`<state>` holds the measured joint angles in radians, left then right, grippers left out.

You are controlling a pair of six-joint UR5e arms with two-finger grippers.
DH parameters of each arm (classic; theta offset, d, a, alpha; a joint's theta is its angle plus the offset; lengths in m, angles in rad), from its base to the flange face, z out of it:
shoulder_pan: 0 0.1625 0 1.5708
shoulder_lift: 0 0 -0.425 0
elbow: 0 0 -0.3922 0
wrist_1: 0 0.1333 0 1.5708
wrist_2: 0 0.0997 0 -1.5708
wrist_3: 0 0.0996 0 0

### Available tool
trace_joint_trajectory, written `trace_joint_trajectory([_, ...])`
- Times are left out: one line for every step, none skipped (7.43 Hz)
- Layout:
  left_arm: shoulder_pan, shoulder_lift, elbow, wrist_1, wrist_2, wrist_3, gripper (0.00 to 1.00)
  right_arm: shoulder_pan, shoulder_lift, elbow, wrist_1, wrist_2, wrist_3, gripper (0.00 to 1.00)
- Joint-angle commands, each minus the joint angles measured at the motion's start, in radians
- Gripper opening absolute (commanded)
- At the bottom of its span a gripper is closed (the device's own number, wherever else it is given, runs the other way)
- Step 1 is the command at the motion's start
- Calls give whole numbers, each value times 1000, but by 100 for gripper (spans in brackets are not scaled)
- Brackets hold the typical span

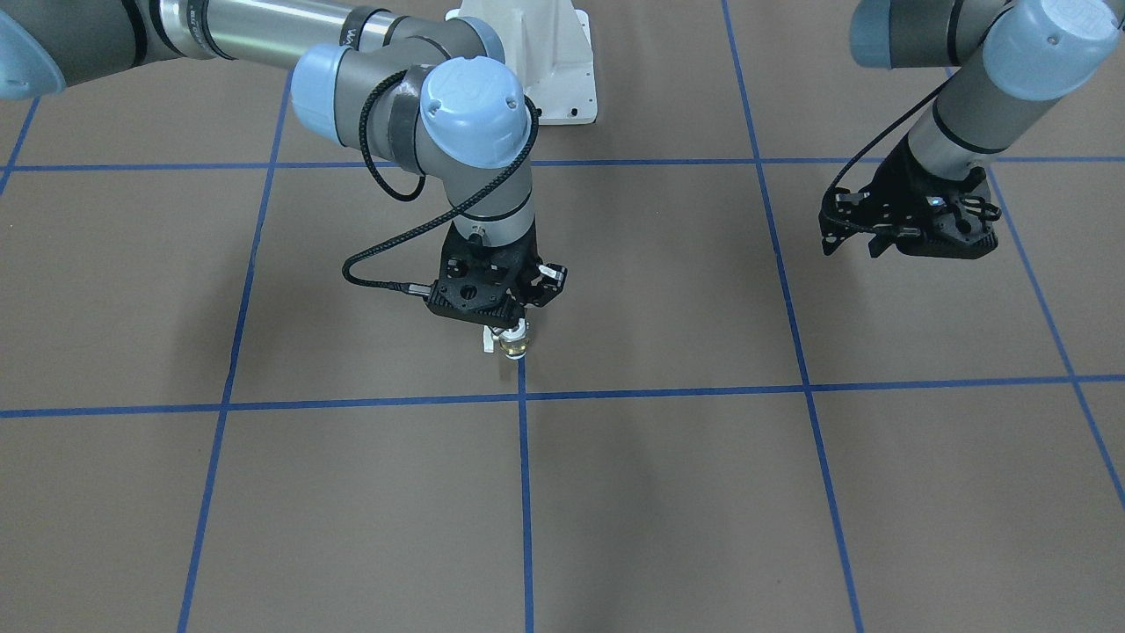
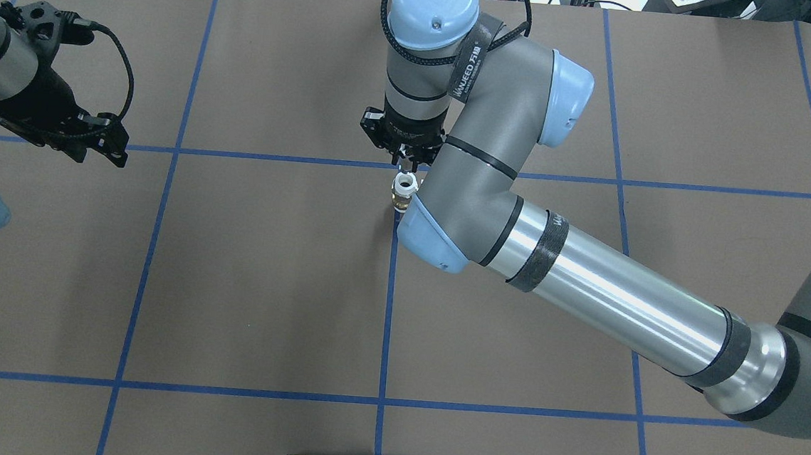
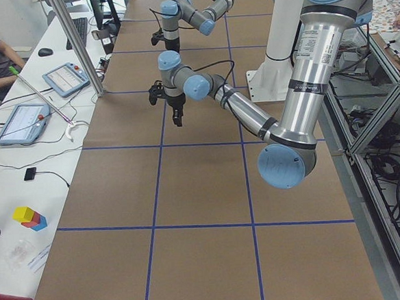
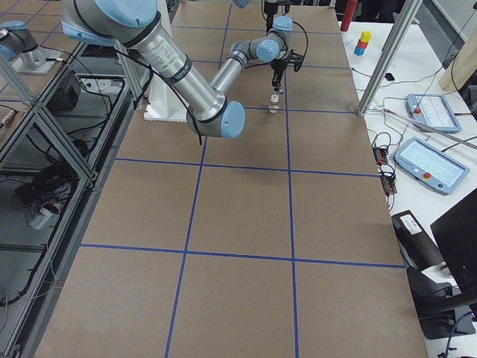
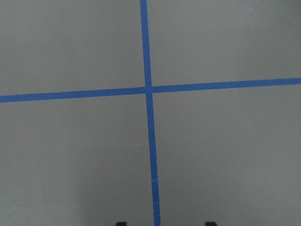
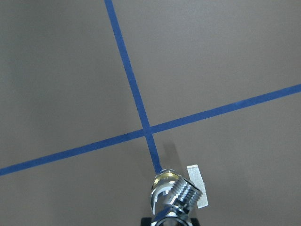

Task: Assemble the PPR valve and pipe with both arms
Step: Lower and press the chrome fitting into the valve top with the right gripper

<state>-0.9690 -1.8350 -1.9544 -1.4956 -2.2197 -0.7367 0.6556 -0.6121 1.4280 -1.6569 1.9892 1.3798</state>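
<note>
Brown worktop (image 1: 703, 501) with a blue tape grid (image 1: 369, 405), front view first. My right jaws point down just off centre toward 11 o'clock. The PPR valve (image 1: 515, 346) is clamped in them, with its white handle (image 1: 488, 339) poking out toward 9. My left jaws hang way out at 2 o'clock, well apart from all that.

Overhead, the valve lines up with a grid line, a bit toward 12 from centre.

Right-side view: it's upright in the jaws, but I can't tell if it touches the worktop.

Left wrist cam: my fingertips (image 5: 121, 223) are spread wide at 6 o'clock.

Right wrist cam: jaws clamped on the shiny pipe (image 6: 181, 194) at 6, with the brass valve end just beyond it.
</note>
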Motion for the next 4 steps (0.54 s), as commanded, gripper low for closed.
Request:
trace_joint_trajectory([0, 0, 0, 0, 0, -1, 64, -5, 0, 5, -20, 0, 1, 0])
trace_joint_trajectory([0, 0, -1, 0, 0, -1, 64, -8, 0, 3, -20, -1, 1, 0])
trace_joint_trajectory([1, -1, -3, 0, -2, -1, 64, -10, 0, 2, -20, -1, 1, 0])
trace_joint_trajectory([1, -1, -4, 0, -2, -1, 64, -19, 0, -1, -18, -4, 1, 0])
